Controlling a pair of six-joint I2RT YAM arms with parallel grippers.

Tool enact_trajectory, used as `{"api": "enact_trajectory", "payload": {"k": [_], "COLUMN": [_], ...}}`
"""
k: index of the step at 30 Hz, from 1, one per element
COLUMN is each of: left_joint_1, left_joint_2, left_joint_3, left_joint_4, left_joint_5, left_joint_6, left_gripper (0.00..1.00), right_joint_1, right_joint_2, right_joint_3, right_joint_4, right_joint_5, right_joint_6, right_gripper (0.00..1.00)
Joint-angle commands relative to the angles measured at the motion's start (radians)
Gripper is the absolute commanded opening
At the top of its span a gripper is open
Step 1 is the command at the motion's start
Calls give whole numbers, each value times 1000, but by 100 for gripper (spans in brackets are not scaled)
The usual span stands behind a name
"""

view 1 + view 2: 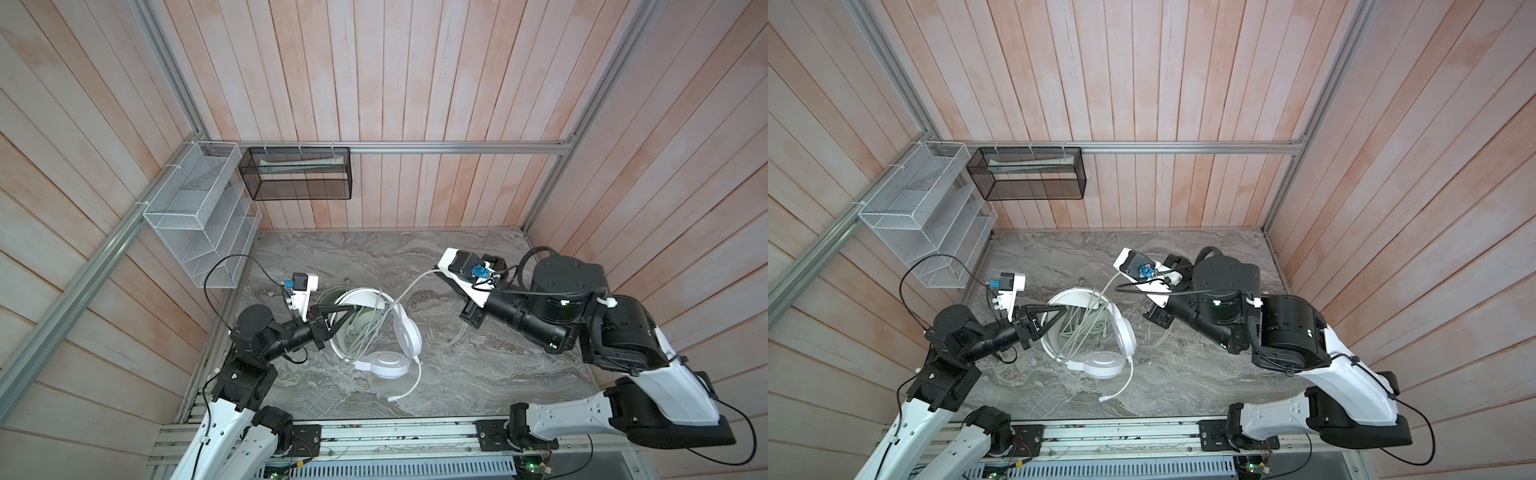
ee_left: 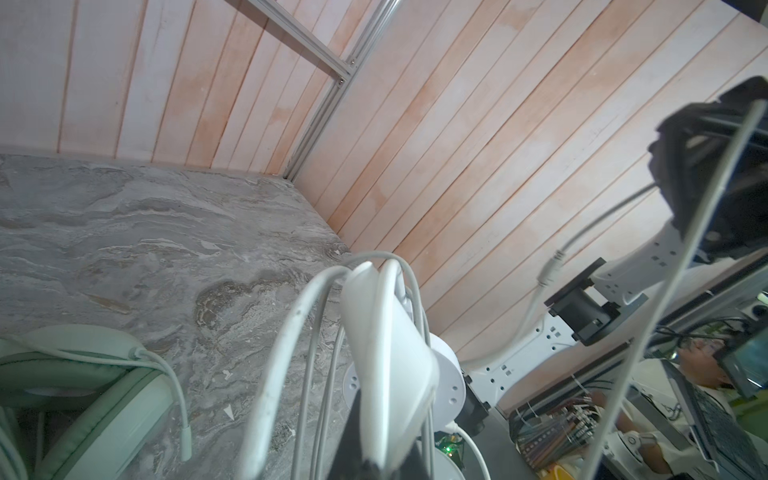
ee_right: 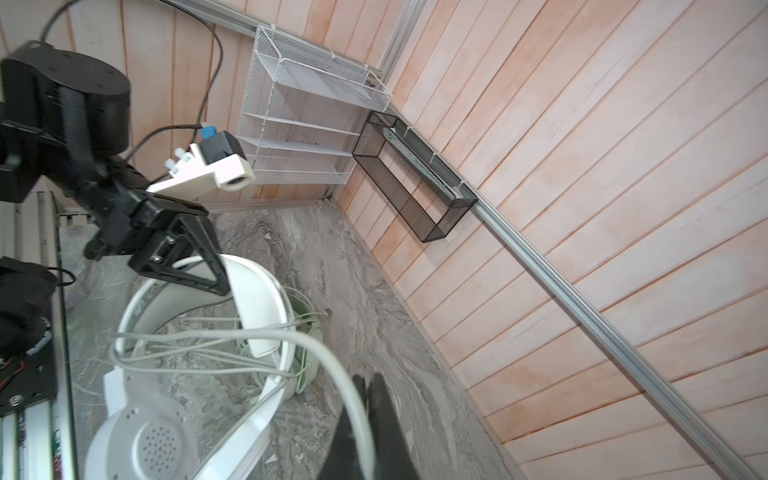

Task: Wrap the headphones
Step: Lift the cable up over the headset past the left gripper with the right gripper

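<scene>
Grey marble tabletop (image 1: 478, 374), pale slatted walls (image 1: 415, 83) all round, and both arms are in play over the headphones. The left pincer (image 1: 351, 310) is clamped tight on the broad band of the white headset (image 1: 384, 365). The right wrist view shows it best, with the black fingers (image 3: 220, 282) biting the band at its crown. The right pincer (image 3: 369, 384) is closed too, pinching the thick white cable (image 3: 324, 353), which runs from its tips back across to the band in the left pincer's grip. Under that left pincer, flat on the marble, lies the mint-green headset (image 1: 1100, 328). The cords (image 1: 368, 332) strung across the white band are turns of its own white cable, already wound round it.

My read is that this is a winding step, with one arm as anchor and one as feeder. To do it well, the left pincer should hold dead steady while the right leads the cable round the band under light tension. It should loop only the white cable and steer clear of the mint-green headset. Pull too hard and the band could twist out of the grip.

As for how it lies, the white headset's long axis runs from the crown at the left pincer down and away to its cups. The band is raised, and one cup lies flat on the table below and beyond the left pincer's tips. A loose plug (image 1: 392, 398) lies further out that way again.
</scene>
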Motion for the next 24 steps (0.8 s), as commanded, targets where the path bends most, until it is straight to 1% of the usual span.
{"api": "enact_trajectory", "payload": {"k": [1, 4, 8, 13, 16, 18, 20, 24], "left_joint_1": [-11, -21, -31, -35, -35, -35, -35, -35], "left_joint_2": [-22, -25, -28, -34, -34, -34, -33, -32], "left_joint_3": [70, 88, 107, 123, 141, 147, 136, 112], "left_joint_4": [59, 78, 89, 88, 68, 77, 126, 220], "left_joint_5": [94, 130, 154, 162, 157, 161, 177, 193], "left_joint_6": [-23, -38, -52, -55, -37, -43, -79, -160], "left_gripper": [0, 0, 0, 0, 0, 0, 0, 0], "right_joint_1": [-124, -251, -358, -487, -524, -533, -541, -544], "right_joint_2": [-15, -19, -28, -50, -73, -93, -92, -30], "right_joint_3": [-55, -119, -184, -287, -356, -410, -439, -440], "right_joint_4": [83, 134, 221, 349, 406, 451, 473, 458], "right_joint_5": [-78, -175, -250, -388, -465, -480, -509, -557], "right_joint_6": [-15, -7, 14, 79, 108, 122, 127, 135], "right_gripper": [0, 0, 0, 0, 0, 0, 0, 0]}}
